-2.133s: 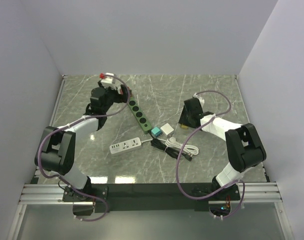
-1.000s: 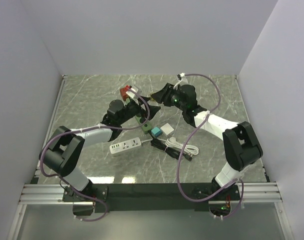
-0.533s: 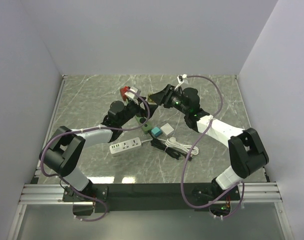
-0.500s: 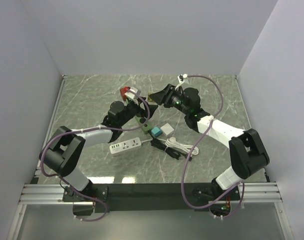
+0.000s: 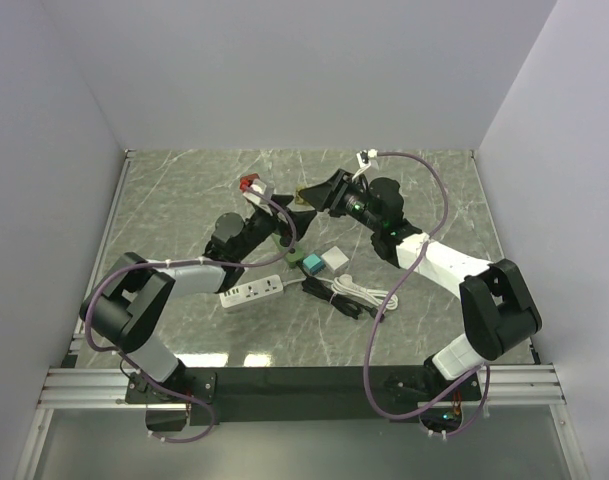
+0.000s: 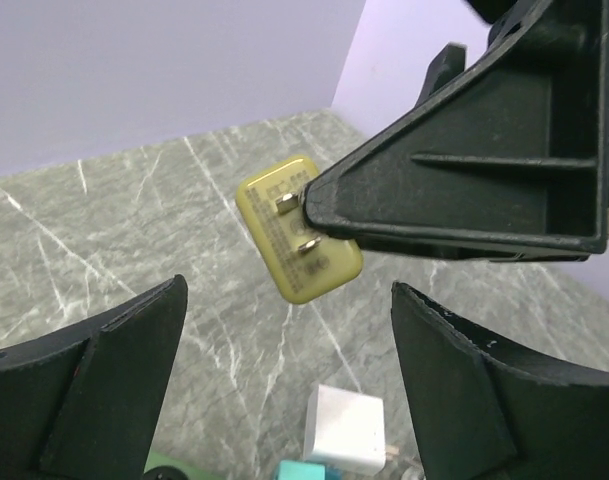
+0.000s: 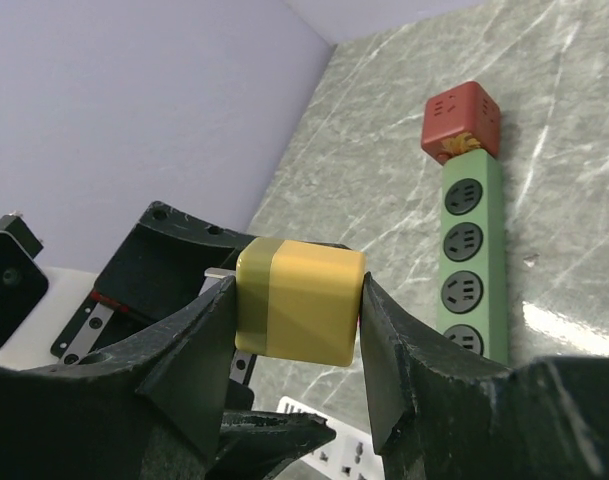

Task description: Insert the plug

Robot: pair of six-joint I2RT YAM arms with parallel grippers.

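The right claw (image 7: 297, 302) is clamped on the sides of the yellow plug (image 6: 299, 228), holding it off the table (image 5: 434, 185) just beside the green power strip (image 7: 471, 270). Its prongs face the left claw (image 6: 287, 292), which is spread wide and holds nothing. Two seconds ago the right claw was low, well right of the strip. Over the last half second it has hardly shifted, while the left arm has moved slightly.

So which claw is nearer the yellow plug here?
Right. The right claw is clamped on the yellow plug; the left claw hangs open just short of its prongs, not touching.
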